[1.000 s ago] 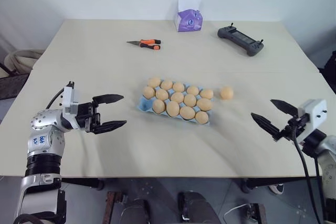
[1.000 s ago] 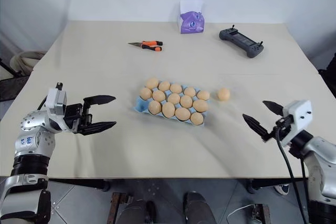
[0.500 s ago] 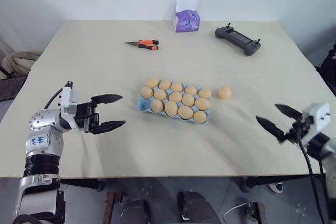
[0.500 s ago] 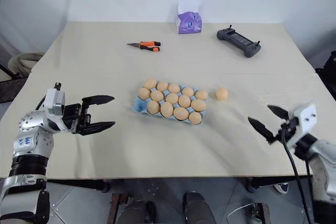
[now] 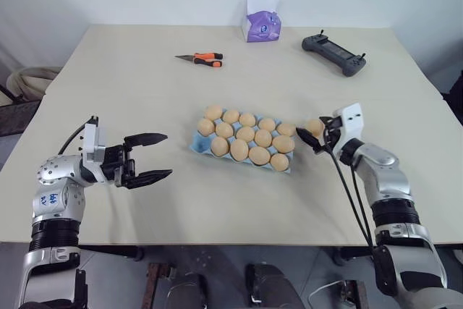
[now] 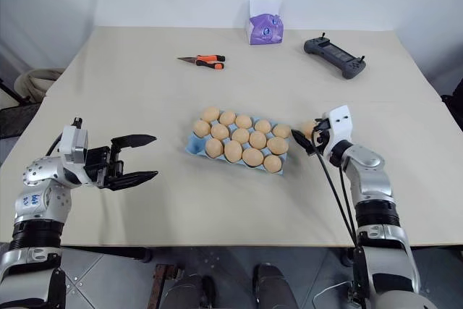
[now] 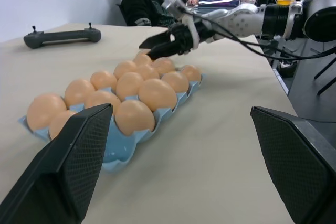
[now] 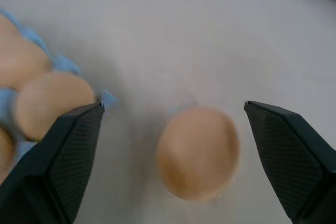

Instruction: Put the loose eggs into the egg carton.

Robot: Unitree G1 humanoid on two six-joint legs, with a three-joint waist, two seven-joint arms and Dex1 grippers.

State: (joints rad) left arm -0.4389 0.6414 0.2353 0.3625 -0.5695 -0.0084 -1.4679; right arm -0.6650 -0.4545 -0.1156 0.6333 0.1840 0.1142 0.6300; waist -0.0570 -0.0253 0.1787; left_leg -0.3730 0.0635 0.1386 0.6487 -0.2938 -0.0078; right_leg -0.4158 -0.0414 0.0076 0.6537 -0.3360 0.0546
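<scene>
Right wrist view has my right pincer spread wide, straddling the last loose egg on the table beside the egg carton. Risk: closing off-centre might squirt it rolling away. Left pincer hangs open too.

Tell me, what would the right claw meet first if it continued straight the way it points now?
Most likely the loose egg, lying on the table between the open fingers of the right claw, beside the egg carton.
</scene>
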